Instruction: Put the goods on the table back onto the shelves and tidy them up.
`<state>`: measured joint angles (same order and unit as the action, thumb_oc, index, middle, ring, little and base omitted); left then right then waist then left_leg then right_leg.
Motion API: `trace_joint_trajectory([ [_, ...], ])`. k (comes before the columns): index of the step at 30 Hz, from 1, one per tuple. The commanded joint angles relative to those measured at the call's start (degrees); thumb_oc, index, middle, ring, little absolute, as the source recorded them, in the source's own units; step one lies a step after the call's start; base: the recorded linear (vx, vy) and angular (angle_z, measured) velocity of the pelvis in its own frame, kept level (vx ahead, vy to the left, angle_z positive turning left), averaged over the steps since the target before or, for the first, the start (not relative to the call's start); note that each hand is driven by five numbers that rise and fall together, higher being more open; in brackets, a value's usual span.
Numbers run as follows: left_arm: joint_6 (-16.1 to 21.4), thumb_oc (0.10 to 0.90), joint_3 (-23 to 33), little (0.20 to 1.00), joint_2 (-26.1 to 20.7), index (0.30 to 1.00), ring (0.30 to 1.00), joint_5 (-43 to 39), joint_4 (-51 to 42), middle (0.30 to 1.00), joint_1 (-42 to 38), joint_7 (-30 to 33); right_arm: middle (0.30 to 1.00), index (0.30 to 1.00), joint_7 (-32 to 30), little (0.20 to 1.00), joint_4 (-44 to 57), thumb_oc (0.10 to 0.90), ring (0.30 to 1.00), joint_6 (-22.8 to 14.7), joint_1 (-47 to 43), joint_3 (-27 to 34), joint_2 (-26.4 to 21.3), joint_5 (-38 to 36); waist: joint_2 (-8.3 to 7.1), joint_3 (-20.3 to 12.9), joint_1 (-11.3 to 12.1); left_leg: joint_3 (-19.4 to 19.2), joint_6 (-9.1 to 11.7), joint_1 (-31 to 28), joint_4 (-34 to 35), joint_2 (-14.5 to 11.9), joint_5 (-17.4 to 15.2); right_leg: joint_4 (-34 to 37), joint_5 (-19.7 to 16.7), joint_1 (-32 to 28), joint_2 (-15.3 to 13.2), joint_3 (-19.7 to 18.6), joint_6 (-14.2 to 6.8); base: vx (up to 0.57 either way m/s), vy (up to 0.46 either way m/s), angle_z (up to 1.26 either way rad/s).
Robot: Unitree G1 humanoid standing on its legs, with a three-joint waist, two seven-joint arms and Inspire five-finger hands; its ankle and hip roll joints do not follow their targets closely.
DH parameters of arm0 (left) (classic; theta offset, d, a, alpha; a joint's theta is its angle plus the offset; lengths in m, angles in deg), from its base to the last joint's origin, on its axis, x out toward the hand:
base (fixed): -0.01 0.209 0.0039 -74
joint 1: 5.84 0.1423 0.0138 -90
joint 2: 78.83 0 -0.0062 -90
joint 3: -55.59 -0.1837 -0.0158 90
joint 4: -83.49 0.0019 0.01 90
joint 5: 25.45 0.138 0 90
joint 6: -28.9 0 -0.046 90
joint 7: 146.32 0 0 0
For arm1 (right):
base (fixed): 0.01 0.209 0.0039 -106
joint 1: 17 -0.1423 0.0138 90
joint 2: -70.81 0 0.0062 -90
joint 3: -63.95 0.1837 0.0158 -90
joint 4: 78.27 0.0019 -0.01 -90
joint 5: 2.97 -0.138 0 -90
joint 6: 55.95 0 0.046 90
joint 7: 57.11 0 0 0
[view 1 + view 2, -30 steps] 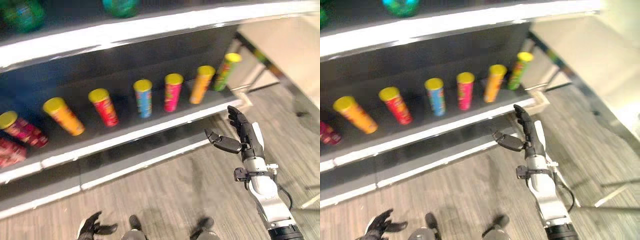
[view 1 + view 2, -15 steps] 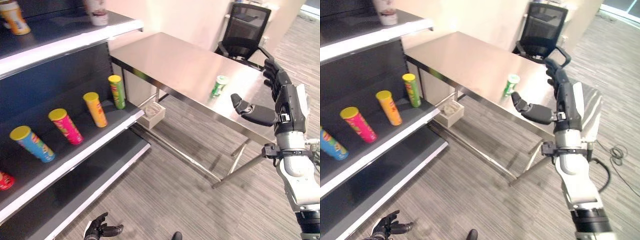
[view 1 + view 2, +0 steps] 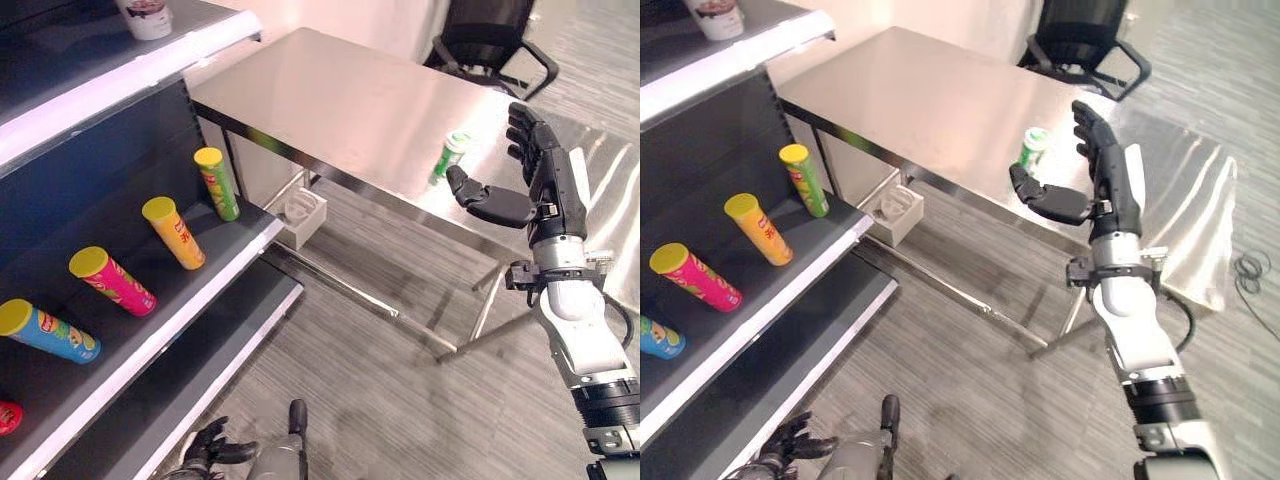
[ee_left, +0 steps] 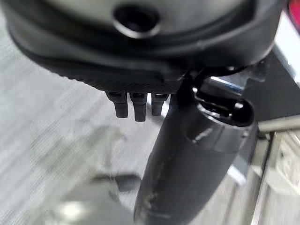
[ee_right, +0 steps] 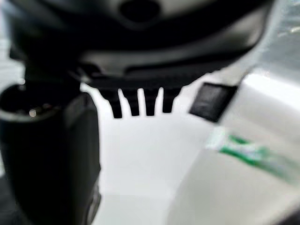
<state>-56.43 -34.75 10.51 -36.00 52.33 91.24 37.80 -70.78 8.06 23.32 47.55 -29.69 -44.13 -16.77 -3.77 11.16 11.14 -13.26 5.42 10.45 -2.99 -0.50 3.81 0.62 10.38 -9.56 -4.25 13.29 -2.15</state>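
Observation:
A green can (image 3: 452, 153) stands upright near the front edge of the steel table (image 3: 340, 100). My right hand (image 3: 541, 180) is raised beside it, open, thumb spread toward the can and apart from it. The right wrist view shows the green can (image 5: 248, 152) past the straight fingers (image 5: 140, 102). On the dark shelf (image 3: 205, 280) at the left stand a green tube (image 3: 218, 183), an orange tube (image 3: 175, 232), a pink tube (image 3: 112, 281) and a blue tube (image 3: 45, 331). My left hand (image 3: 215, 450) hangs low, open and holding nothing.
An upper shelf (image 3: 120, 75) holds a white cup (image 3: 146, 16). A small white box (image 3: 301, 212) sits on the floor under the table by the shelf's end. A black office chair (image 3: 490, 35) stands behind the table. Grey floor lies between shelf and table.
The whole view has swung from the shelf to the table. My right hand stays raised and open and is now closer to the green can.

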Motion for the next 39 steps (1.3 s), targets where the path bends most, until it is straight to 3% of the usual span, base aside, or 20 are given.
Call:
trace_joint_trajectory([
  [1, 1.54, 0.800, -2.33, 0.900, -0.17, 0.900, 0.900, 1.41, -0.59, 0.900, 1.70, 0.87, 0.900, 0.900, -1.55, 0.900, 1.90, 0.800, 0.900, -5.00, -8.20, 1.09, -0.51, 0.99, -1.75, -4.71, 1.59, -0.93, -5.83, -2.23, 6.66, 1.61, 5.41, -6.60, -4.65, -2.18, 3.48, 1.03, -5.53, 0.30, 0.080, -0.58],
  [4, 1.60, 0.800, -2.18, 0.900, -0.99, 0.900, 0.900, 0.12, -1.22, 0.900, 0.98, 1.54, 0.900, 0.900, -1.60, 0.900, 2.40, 0.800, 0.900, -4.49, -8.46, 1.64, -0.34, 2.73, -1.26, -3.53, 0.04, -0.71, -7.87, -7.24, 6.98, 1.53, 2.35, -24.73, -12.16, 5.50, -1.12, 3.12, -11.35, 0.24, 0.099, -0.65],
  [6, 1.61, 0.800, -3.04, 0.900, -1.47, 0.900, 0.900, -0.12, -1.64, 0.900, 0.46, 1.67, 0.900, 0.900, -1.97, 0.900, 2.65, 0.800, 0.900, -4.27, -7.97, 2.71, -0.84, 3.68, 0.21, -2.66, -1.52, 0.56, -8.55, -9.84, 7.08, 0.89, 0.97, -32.21, -13.69, 9.24, -2.89, 4.07, -10.70, 0.20, 0.083, 0.11],
  [7, 1.64, 0.800, -3.22, 0.900, -1.67, 0.900, 0.900, -0.23, -1.92, 0.900, 0.30, 1.68, 0.900, 0.900, -2.20, 0.900, 2.78, 0.800, 0.900, -4.23, -7.43, 3.47, -0.65, 4.13, 0.50, -2.69, -1.85, 0.90, -8.58, -11.05, 7.43, 0.86, 0.27, -32.40, -13.61, 10.03, -6.01, 5.91, -10.19, 0.21, 0.002, 0.32],
  [9, 1.73, 0.800, -3.62, 0.900, -2.25, 0.900, 0.900, -0.35, -2.50, 0.900, -0.24, 1.64, 0.900, 0.900, -2.11, 0.900, 2.29, 0.800, 0.900, -3.80, -6.83, 3.82, -1.16, 4.79, 0.65, -2.68, -1.95, 2.83, -7.41, -12.14, 7.99, 0.25, -0.62, -24.95, -10.75, 9.82, -10.79, 7.69, -8.02, 0.21, -0.124, 0.35],
  [11, 1.87, 0.800, -3.99, 0.900, -2.32, 0.900, 0.900, -0.06, -2.36, 0.900, -0.75, 1.72, 0.900, 0.900, -1.47, 0.900, 1.86, 0.800, 0.900, -3.55, -6.92, 3.86, -1.98, 3.47, 0.27, -3.06, -1.64, 4.69, -6.26, -11.83, 7.99, -0.01, -1.47, -12.88, -14.17, 9.06, -12.70, 6.58, -8.16, 0.18, -0.224, 0.19],
  [13, 1.70, 0.800, -4.25, 0.900, -2.77, 0.900, 0.900, 0.59, -1.60, 0.900, -1.69, 1.64, 0.900, 0.900, -1.27, 0.900, 2.23, 0.800, 0.900, -3.87, -5.95, 4.71, -2.72, 1.39, -1.09, -3.21, -1.85, 6.49, -5.15, -12.28, 7.99, -0.11, -2.86, -0.78, -18.15, 9.99, -12.30, 2.13, -9.90, 0.21, -0.248, 0.33],
  [14, 1.07, 0.800, -3.84, 0.900, -3.27, 0.900, 0.900, 1.76, -0.81, 0.900, -1.77, 1.85, 0.900, 0.900, -1.19, 0.900, 2.78, 0.800, 0.900, -3.65, -4.19, 6.08, -3.06, 0.09, -2.07, -3.18, -2.15, 7.54, -5.14, -12.76, 7.99, 0.29, -3.04, -1.19, -17.75, 9.44, -11.07, -0.23, -10.05, 0.21, -0.208, 0.31],
  [15, 1.33, 0.800, -3.19, 0.900, -2.62, 0.900, 0.900, 1.32, -0.52, 0.900, -1.30, 1.68, 0.900, 0.900, -0.87, 0.900, 3.62, 0.800, 0.900, -4.13, -3.64, 6.55, -2.57, -0.55, -2.89, -3.69, -2.05, 7.06, -4.97, -12.98, 7.99, 0.22, -3.28, -0.76, -19.85, 8.88, -11.55, -0.23, -11.25, 0.19, -0.168, 0.47],
  [17, 1.44, 0.800, -2.52, 0.900, -2.25, 0.900, 0.900, 1.09, -0.39, 0.900, -1.22, 1.07, 0.900, 0.900, 2.83, 0.900, 5.74, 0.800, 0.900, -4.24, -0.79, 6.96, -2.93, -4.53, -3.67, -4.71, -2.50, 7.06, -4.20, -12.82, 7.99, -0.59, -3.25, 1.98, -19.93, 7.52, -10.64, 0.22, -11.14, 0.18, -0.188, 0.73],
  [19, 1.52, 0.800, -2.50, 0.900, -2.08, 0.900, 0.900, 0.87, -0.49, 0.900, -0.88, 0.85, 0.900, 0.900, 4.32, 0.900, 5.95, 0.800, 0.900, -4.68, 0.16, 7.28, -4.13, -6.02, -3.64, -5.18, -2.92, 7.42, -3.75, -12.53, 7.99, -1.04, -3.03, 3.00, -19.75, 6.70, -10.12, 1.47, -10.80, 0.12, -0.153, 0.15],
  [20, 1.41, 0.800, -2.45, 0.900, -1.39, 0.900, 0.900, 0.89, 0.48, 0.900, -0.70, -0.13, 0.900, 0.900, 8.08, 0.900, 6.42, 0.800, 0.900, -4.58, 2.44, 7.41, -7.06, -10.65, -3.39, -6.13, -3.14, 8.06, -2.78, -11.84, 7.99, -2.14, -2.52, 4.28, -17.81, 5.70, -8.89, 3.51, -10.01, 0.12, -0.153, 0.01],
  [25, 1.34, 0.800, -2.77, 0.900, -0.53, 0.900, 0.900, 0.34, 1.08, 0.900, -0.13, -1.39, 0.900, 0.900, 12.72, 0.900, 6.93, 0.800, 0.900, -4.06, 6.94, 7.63, -8.53, -15.42, -2.59, -6.79, -4.02, 8.56, -1.62, -11.57, 7.99, -3.45, -1.98, 4.38, -15.18, 4.64, -7.36, 5.50, -8.93, 0.08, -0.096, 0.24],
  [29, 1.34, 0.800, -2.78, 0.900, -0.39, 0.900, 0.900, 0.67, 1.43, 0.900, -0.10, -2.10, 0.900, 0.900, 14.57, 0.900, 7.77, 0.800, 0.900, -3.52, 10.44, 8.17, -9.60, -14.75, -2.36, -6.94, -4.58, 8.79, -1.24, -11.66, 7.99, -3.69, -1.90, 4.38, -14.65, 4.08, -7.02, 6.12, -8.70, 0.04, -0.020, 0.07],
  [34, 1.41, 0.800, -2.25, 0.900, -0.54, 0.900, 0.900, 0.90, 1.94, 0.900, -0.31, -2.42, 0.900, 0.900, 16.32, 0.900, 8.08, 0.800, 0.900, -2.68, 13.70, 7.62, -7.46, -13.96, -2.11, -6.83, -4.81, 8.74, -1.15, -11.77, 7.99, -3.65, -2.01, 4.38, -14.52, 3.76, -7.01, 6.62, -8.68, 0.03, 0.002, 0.07],
  [39, 1.48, 0.800, -1.98, 0.900, -0.33, 0.900, 0.900, 1.98, 2.22, 0.900, -0.59, -2.13, 0.900, 0.900, 11.41, 0.900, 4.79, 0.800, 0.900, -1.36, 17.31, 9.25, -4.46, 1.12, -1.66, -6.77, -4.92, 9.00, -1.09, -11.61, 7.99, -3.52, -2.18, 4.38, -14.50, 3.41, -7.26, 7.45, -8.84, 0.03, 0.012, 0.06],
])
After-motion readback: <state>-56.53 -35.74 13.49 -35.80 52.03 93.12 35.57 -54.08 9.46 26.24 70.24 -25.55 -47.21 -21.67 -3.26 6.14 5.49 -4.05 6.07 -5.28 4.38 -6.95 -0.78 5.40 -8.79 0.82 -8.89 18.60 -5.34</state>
